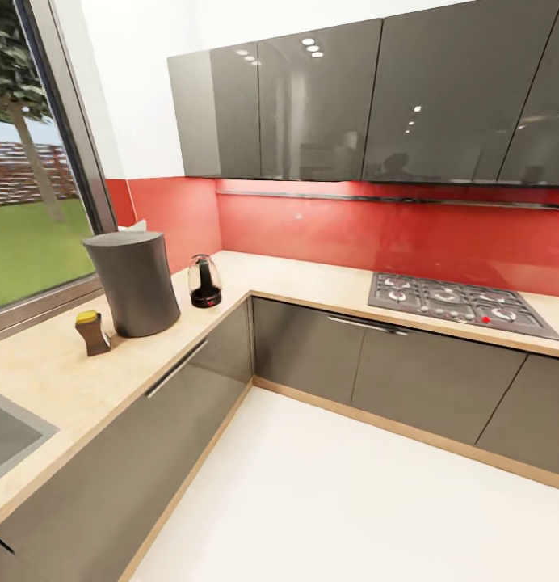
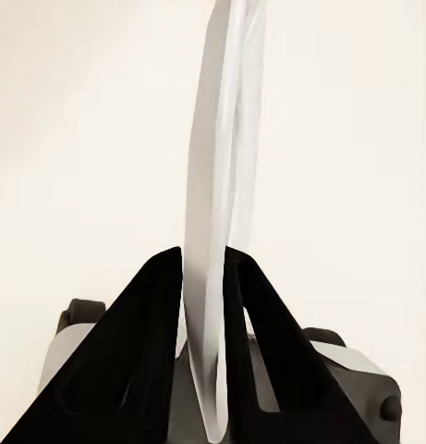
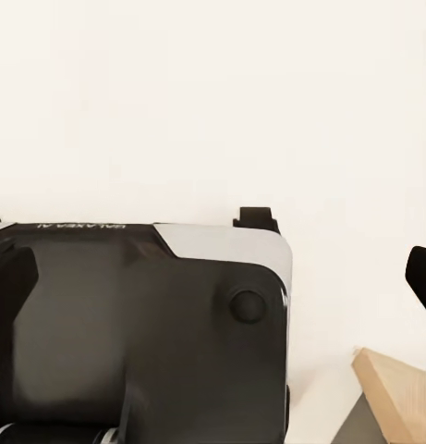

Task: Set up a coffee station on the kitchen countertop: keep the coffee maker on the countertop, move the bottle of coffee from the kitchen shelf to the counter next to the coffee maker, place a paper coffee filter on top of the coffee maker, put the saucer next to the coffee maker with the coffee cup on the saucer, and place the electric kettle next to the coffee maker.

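One saucer [image 2: 222, 185] edge-on between left tool [image 2: 205, 268] fingers.

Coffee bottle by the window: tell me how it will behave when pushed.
The coffee bottle flares at its base, so it likely slides rather than tips. The countertop looks smooth, so probably little drag.

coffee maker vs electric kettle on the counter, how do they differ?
The coffee maker is a tall, opaque dark grey column; the electric kettle is much smaller, a clear dome over a dark core. The coffee maker stands nearer the window, the electric kettle closer to the red backsplash corner. Both stand upright on the countertop, apart.
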Tool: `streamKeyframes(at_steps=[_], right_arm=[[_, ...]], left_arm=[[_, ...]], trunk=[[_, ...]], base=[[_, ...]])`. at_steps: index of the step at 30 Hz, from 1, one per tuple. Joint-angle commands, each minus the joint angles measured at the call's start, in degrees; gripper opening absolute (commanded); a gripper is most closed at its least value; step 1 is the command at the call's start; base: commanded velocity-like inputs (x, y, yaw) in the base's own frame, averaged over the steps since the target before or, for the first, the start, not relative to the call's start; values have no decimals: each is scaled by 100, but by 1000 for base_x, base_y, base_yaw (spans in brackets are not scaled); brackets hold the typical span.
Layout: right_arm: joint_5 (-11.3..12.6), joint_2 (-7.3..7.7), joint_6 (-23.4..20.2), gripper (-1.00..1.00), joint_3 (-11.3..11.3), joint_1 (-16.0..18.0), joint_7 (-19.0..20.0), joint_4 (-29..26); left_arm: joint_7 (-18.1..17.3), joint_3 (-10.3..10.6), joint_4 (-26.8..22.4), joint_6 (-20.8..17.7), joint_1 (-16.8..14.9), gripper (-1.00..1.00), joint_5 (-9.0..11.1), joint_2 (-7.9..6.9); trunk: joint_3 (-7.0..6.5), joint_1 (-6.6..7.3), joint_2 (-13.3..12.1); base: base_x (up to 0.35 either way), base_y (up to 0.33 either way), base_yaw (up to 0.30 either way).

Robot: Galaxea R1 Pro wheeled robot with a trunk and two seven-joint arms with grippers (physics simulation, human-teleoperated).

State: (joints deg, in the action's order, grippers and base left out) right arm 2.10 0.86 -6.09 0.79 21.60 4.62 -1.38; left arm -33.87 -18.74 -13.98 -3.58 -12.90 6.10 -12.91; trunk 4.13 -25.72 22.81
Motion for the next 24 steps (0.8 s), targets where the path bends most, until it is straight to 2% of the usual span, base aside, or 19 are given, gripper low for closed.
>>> streamKeyframes(at_steps=[1,24], right_arm=[[21,2,-33,100,9,2,19,-12],[10,2,-33,100,9,2,22,-12]], left_arm=[[-6,1,1,-29,-4,-100,49,-1],[-6,-4,1,-29,-3,-100,58,-4]], trunk=[[12,-6,11],[12,-6,11]], base=[[287,-138,0],[295,-136,0]])
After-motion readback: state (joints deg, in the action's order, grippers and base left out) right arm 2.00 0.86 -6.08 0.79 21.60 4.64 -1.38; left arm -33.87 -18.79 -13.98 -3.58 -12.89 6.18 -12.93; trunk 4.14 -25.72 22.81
